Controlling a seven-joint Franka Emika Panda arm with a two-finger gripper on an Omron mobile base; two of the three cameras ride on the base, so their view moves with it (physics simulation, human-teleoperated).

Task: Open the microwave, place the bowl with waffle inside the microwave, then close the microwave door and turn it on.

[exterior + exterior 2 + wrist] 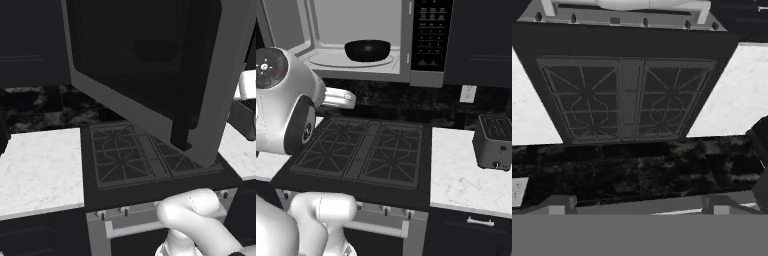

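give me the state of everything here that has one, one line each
microwave door: swung open
microwave: cavity exposed, bowl inside
bowl: upright on the microwave floor; contents not visible
gripper: open, holding nothing
stove: grates bare, no flame seen
toaster: upright on the right counter

The microwave [381, 40] is mounted above the stove — a wide grey metallic box with a black keypad panel [428, 35] on its right and a pale interior. Its door [150, 75] stands swung open, a grey-framed panel with a large dark glass window and a long black vertical bar handle [187, 90], hanging out over the burners in the left base view. The bowl [367, 50] — small, round, black, shallow — sits upright on the turntable inside the cavity. The waffle cannot be made out inside it.
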